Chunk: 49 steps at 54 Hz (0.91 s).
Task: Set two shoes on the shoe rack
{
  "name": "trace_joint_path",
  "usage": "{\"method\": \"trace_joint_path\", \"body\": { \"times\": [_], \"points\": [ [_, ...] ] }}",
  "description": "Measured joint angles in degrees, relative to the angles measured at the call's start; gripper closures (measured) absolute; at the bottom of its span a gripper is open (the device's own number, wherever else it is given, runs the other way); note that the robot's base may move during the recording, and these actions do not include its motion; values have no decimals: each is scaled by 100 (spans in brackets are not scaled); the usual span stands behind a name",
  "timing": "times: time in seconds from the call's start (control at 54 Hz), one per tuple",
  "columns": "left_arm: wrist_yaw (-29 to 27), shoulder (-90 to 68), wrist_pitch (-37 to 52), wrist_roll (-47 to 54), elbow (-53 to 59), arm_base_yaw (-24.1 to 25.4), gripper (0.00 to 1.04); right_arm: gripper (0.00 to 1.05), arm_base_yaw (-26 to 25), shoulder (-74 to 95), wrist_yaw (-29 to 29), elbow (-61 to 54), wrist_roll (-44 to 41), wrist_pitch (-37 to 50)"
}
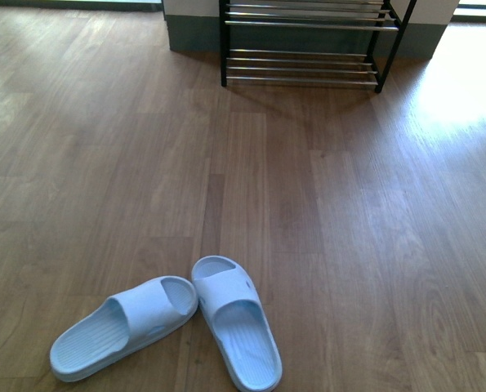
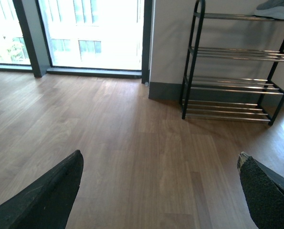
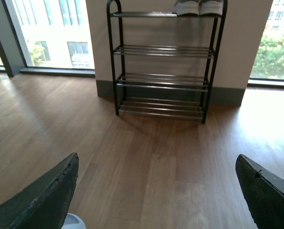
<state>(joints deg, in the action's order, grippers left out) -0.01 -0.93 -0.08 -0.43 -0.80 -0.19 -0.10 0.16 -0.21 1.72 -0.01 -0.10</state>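
Two pale blue rubber slides lie on the wooden floor in the front view, near me: the left slide angled outward and the right slide beside it, their toe ends touching. The black-framed shoe rack with chrome bars stands against the far wall, also in the left wrist view and the right wrist view. Grey sneakers sit on its top tier, one showing in the left wrist view. My left gripper and right gripper are open, empty, above bare floor. A slide's edge shows by the right gripper's finger.
Large windows reach the floor left of the rack, and another window is to its right. A grey skirting runs along the wall behind the rack. Wooden floor stretches between the slides and the rack.
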Motion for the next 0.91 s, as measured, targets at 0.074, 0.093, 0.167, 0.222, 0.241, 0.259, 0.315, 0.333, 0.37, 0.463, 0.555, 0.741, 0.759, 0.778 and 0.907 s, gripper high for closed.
{"method": "trace_joint_path", "body": {
  "times": [0.074,0.093,0.167,0.222,0.241,0.259,0.315,0.333,0.37,0.463,0.555,0.741,0.759,0.778,0.907],
  "points": [
    [-26,0,0,-2,0,0,9,9,0,0,-31,0,0,4],
    [-26,0,0,0,0,0,9,9,0,0,-20,0,0,4],
    [-17,0,0,0,0,0,9,9,0,0,-15,0,0,2],
    [-17,0,0,0,0,0,9,9,0,0,-9,0,0,2],
    [-17,0,0,0,0,0,9,9,0,0,0,0,0,2],
    [-15,0,0,0,0,0,9,9,0,0,0,0,0,2],
    [-13,0,0,0,0,0,9,9,0,0,4,0,0,2],
    [-13,0,0,0,0,0,9,9,0,0,2,0,0,2],
    [-13,0,0,0,0,0,9,9,0,0,2,0,0,2],
    [-13,0,0,0,0,0,9,9,0,0,2,0,0,2],
    [-13,0,0,0,0,0,9,9,0,-2,4,0,0,2],
    [-13,0,0,0,0,0,9,9,0,0,4,0,0,2],
    [-13,0,0,0,0,0,9,9,0,0,4,0,0,2],
    [-13,0,0,0,0,0,9,9,0,0,4,0,0,2],
    [4,0,0,0,0,2,9,9,0,0,35,0,0,2]
  ]
}}
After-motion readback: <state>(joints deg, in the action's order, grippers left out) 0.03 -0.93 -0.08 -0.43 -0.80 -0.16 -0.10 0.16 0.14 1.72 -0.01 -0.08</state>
